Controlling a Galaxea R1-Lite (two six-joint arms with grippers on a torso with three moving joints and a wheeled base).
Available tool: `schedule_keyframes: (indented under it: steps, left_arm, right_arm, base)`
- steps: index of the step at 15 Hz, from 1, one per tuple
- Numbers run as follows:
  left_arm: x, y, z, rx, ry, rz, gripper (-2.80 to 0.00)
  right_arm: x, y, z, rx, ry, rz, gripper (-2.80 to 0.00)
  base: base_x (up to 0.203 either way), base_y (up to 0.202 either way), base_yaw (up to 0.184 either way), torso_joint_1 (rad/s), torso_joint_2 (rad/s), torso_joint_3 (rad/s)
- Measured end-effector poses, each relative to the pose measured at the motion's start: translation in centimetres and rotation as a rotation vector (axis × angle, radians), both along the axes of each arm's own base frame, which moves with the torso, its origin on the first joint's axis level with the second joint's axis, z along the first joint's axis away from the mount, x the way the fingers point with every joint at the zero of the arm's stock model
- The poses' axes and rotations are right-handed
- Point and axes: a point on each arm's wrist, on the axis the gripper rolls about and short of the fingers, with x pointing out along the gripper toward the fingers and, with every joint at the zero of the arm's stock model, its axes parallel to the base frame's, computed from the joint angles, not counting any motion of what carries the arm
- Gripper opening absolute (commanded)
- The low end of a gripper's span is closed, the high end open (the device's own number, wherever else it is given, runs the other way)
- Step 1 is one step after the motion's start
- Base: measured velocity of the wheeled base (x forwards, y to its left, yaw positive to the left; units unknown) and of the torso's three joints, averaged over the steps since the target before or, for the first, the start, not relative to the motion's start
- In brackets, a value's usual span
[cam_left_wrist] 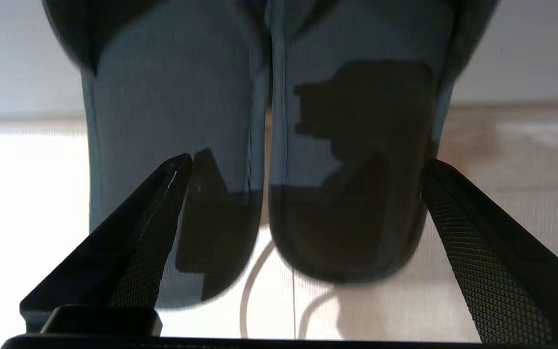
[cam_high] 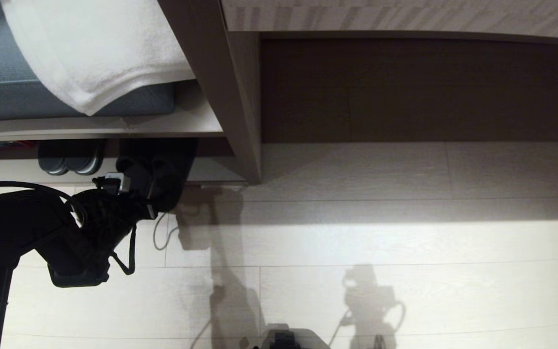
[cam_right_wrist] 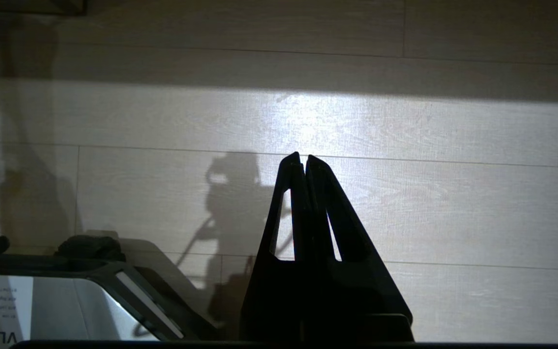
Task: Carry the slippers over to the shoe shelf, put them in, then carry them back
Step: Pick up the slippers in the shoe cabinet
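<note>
Looking past my left gripper, its fingers spread wide, I lose the plain dark grey-blue soft fabric slippers' toes beyond the frame. Their heels lie side by side between the fingertips, one fingertip over a heel, contact unclear, overhanging the pale wood-grain shoe shelf. My right gripper hangs pressed together over floorboards.

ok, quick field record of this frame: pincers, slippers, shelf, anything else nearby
left pincer: open, fingers either side of the slippers' heels
right pincer: shut, parked over bare floor
slippers: side by side, toes in the shoe shelf, heels overhanging its base board
shoe shelf: low open cubby under the bench
other pair: dark with grey sole rims, left of the slippers
towel: white, draped on the blue cushion above
</note>
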Motion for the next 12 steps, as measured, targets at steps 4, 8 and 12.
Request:
schedule_keyframes:
  steps: [4,8,12]
  left_arm:
    - [1.0,0.5,0.6,0.004,-0.033,0.009,0.00]
    - [1.9,0.9,1.0,0.009,-0.069,0.018,0.00]
    - [2.7,1.1,1.0,0.012,-0.084,0.019,0.00]
  right_arm:
    - [0.0,0.0,0.0,0.000,0.000,0.000,-2.80]
    - [0.0,0.0,0.0,0.000,0.000,0.000,-2.80]
    - [0.0,0.0,0.0,0.000,0.000,0.001,-2.80]
  base:
    - [0.000,0.000,0.000,0.000,0.00,0.000]
    - [0.000,0.000,0.000,0.000,0.00,0.000]
    - [0.000,0.000,0.000,0.000,0.00,0.000]
